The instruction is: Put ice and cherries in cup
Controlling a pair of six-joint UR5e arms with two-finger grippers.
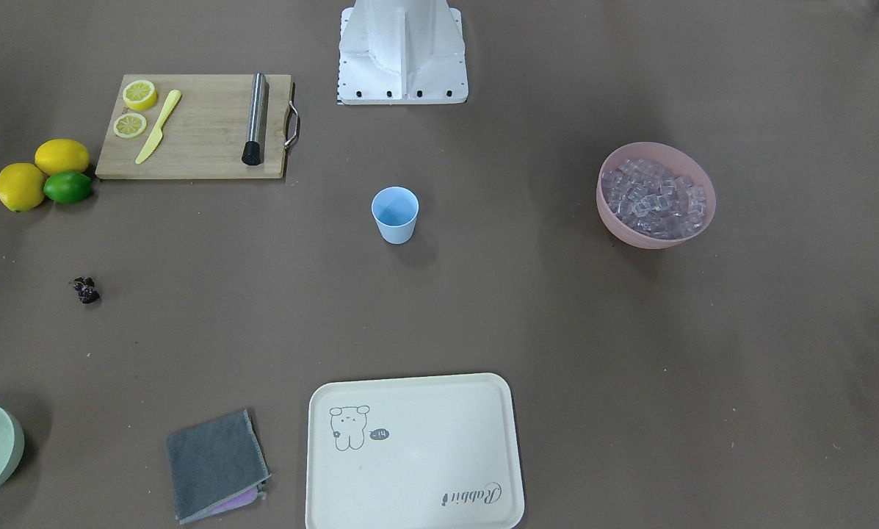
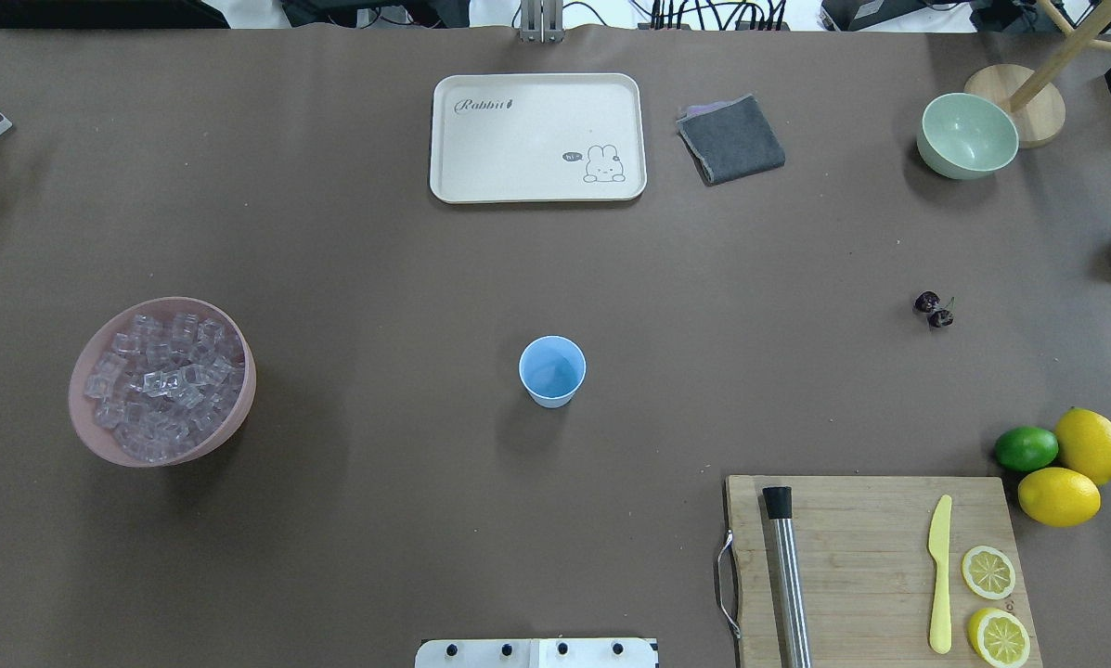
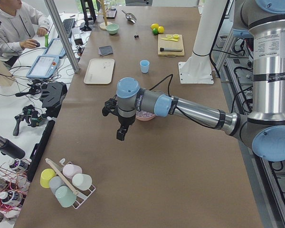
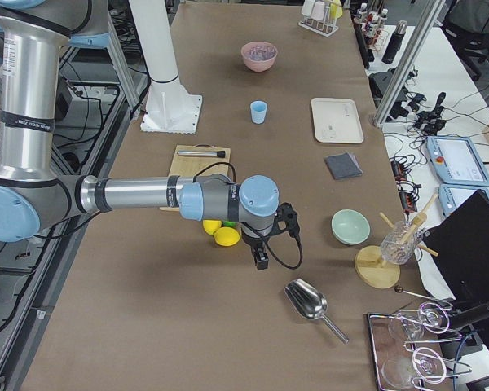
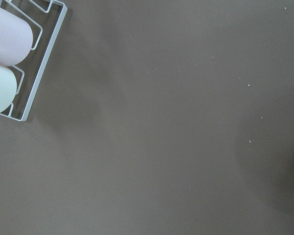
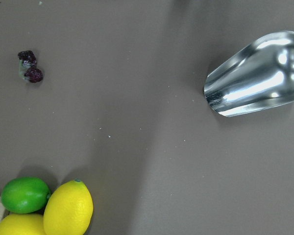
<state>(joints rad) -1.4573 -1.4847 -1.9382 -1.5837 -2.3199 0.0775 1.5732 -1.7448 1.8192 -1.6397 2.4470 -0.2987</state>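
The light blue cup (image 1: 395, 214) (image 2: 552, 371) stands upright at the table's middle with nothing visible in it. The ice (image 1: 653, 195) (image 2: 161, 376) fills a pink bowl (image 2: 91, 427) on the robot's left. The cherries (image 1: 85, 289) (image 2: 933, 309) (image 6: 29, 67) lie on the bare table on the robot's right. My left gripper (image 3: 119, 134) hangs above the table past the pink bowl, far from the cup; I cannot tell whether it is open or shut. My right gripper (image 4: 261, 261) hovers beyond the lemons near a metal scoop; its state cannot be told either.
A cutting board (image 2: 875, 566) holds a muddler, a yellow knife and lemon slices. Two lemons and a lime (image 2: 1027, 448) sit beside it. The metal scoop (image 6: 257, 78), a green bowl (image 2: 968, 135), a grey cloth (image 2: 731, 139), a cream tray (image 2: 536, 137) and a cup rack (image 5: 19, 63) are also present.
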